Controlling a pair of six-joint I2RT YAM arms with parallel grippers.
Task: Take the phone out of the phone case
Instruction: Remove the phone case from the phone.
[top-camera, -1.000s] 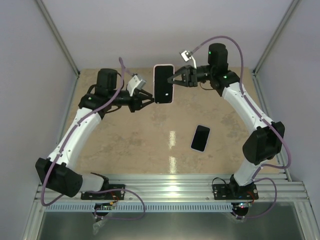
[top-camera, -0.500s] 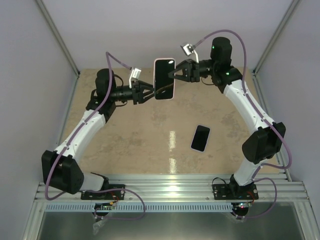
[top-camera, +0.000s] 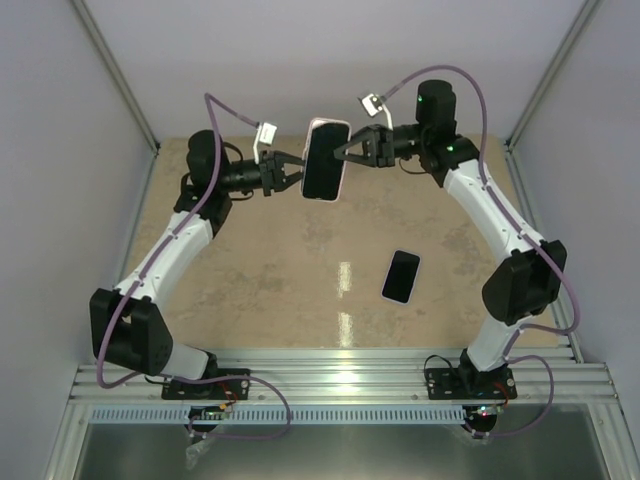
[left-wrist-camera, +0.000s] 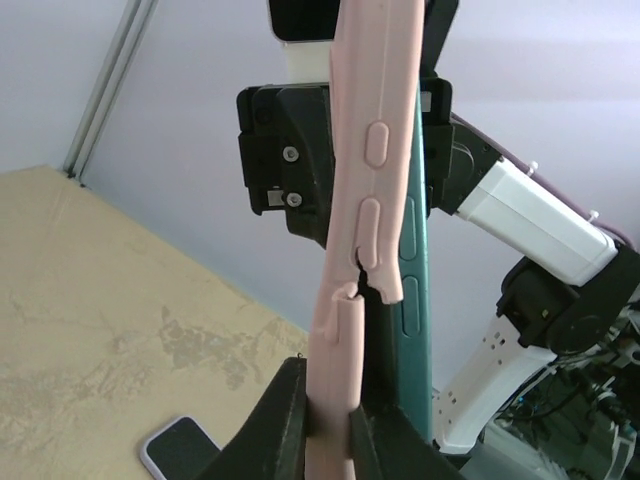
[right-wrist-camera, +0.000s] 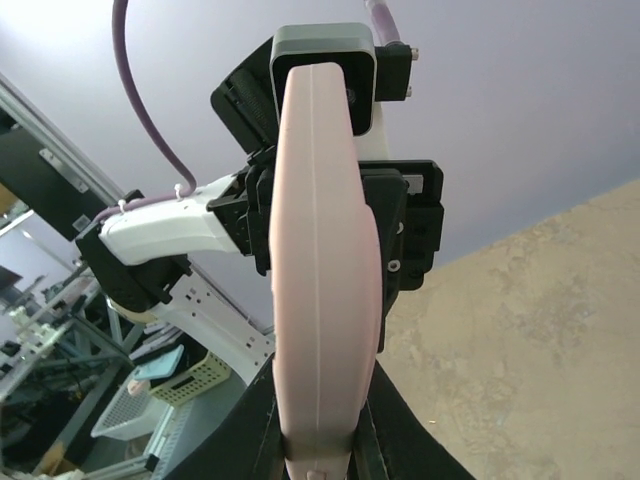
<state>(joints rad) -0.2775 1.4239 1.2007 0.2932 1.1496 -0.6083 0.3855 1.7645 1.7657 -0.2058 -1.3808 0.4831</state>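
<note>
The pink phone case (top-camera: 325, 160) hangs in the air at upper centre of the overhead view, dark screen toward the camera. Its long axis runs nearly top to bottom, upper end leaning slightly right. The left claw (top-camera: 297, 173) is clenched on its left edge, the right claw (top-camera: 341, 152) on its right. The left wrist view shows the case's side standing off the teal phone (left-wrist-camera: 416, 300). A second phone (top-camera: 401, 277) lies on the worktop (top-camera: 250, 270).

The left arm (top-camera: 165, 252) and right arm (top-camera: 495, 215) have white link covers between black cylindrical joints. A purple cable (top-camera: 486, 105) runs outside each. The left gripper (top-camera: 297, 172) and right gripper (top-camera: 340, 152) are black, fastened with silver screws (left-wrist-camera: 290, 155). A green light (top-camera: 421, 99) marks one right-arm joint.
</note>
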